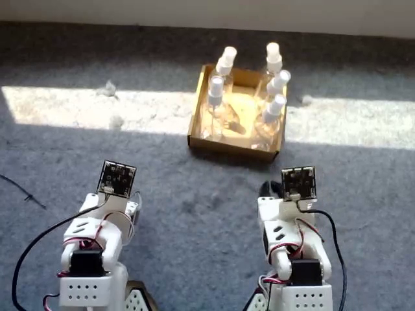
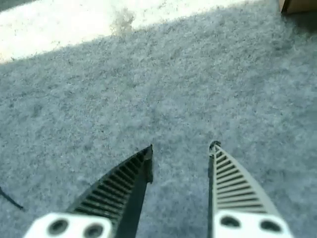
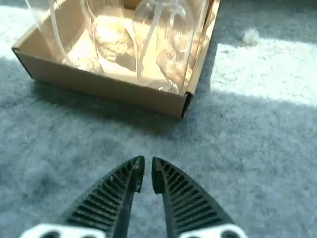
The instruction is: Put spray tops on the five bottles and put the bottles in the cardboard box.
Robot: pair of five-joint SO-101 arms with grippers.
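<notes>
**All five capped bottles in the box; both arms back at the near edge**

High view. You'll find the cardboard box at upper centre of the frame, sitting on the grey carpeted surface, partly in a band of sunlight. Five clear bottles stand inside it, each wearing a white spray top: two along the left wall, three along the right. The left arm is at lower left and the right arm at lower right, both well apart from the box. A black cable trails at the left edge.

Left wrist view. Your left gripper has its fingers partly apart, nothing between them, only carpet below. A brown corner of the box shows at the upper right of the frame. Sunlit carpet runs across the upper left.

Right wrist view. Your right gripper has its tips drawn together with just a sliver of gap, holding nothing. The box lies near, across the upper half of the frame, the glassy bottle bodies upright inside. A pale tuft of lint rests on the carpet at upper right, beside the box.
</notes>
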